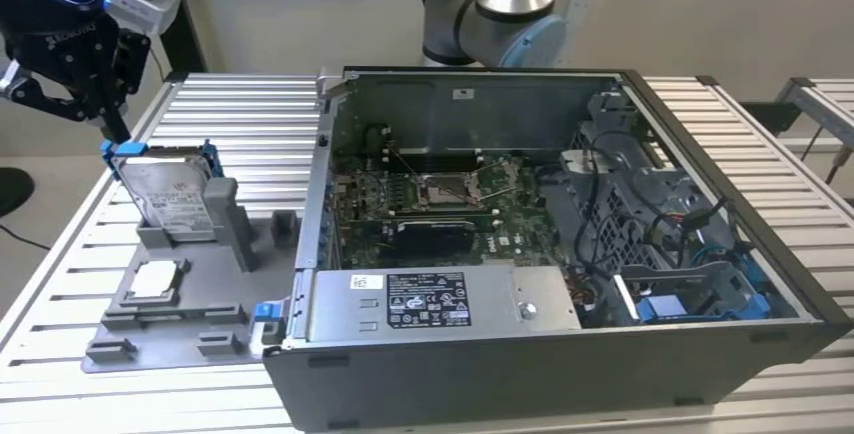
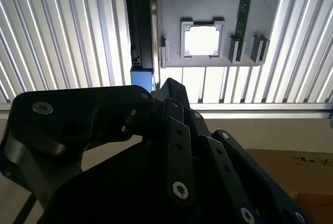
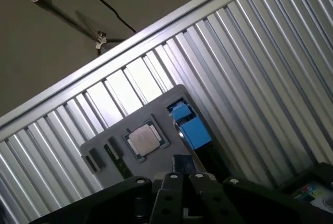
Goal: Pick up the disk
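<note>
The disk (image 1: pixel 174 194) stands upright on its edge in a slot of the grey holder plate (image 1: pixel 160 339) at the exterior view's left. It is silver-grey with a white label and a blue frame at its top corners. My gripper (image 1: pixel 67 119) hangs just above and behind the disk's upper corner, closed, with nothing between its fingers. In the second wrist view the disk (image 2: pixel 139 26) appears edge-on past the black gripper links. In the first wrist view its blue frame (image 3: pixel 190 128) shows above the gripper body.
A small square silver chip (image 1: pixel 154 279) (image 2: pixel 202 40) (image 3: pixel 144 139) lies in a pocket of the holder plate. An open computer case (image 1: pixel 561 254) with a labelled grey box (image 1: pixel 434 299) stands to the exterior view's right of the plate, on a ribbed aluminium table (image 1: pixel 240 114).
</note>
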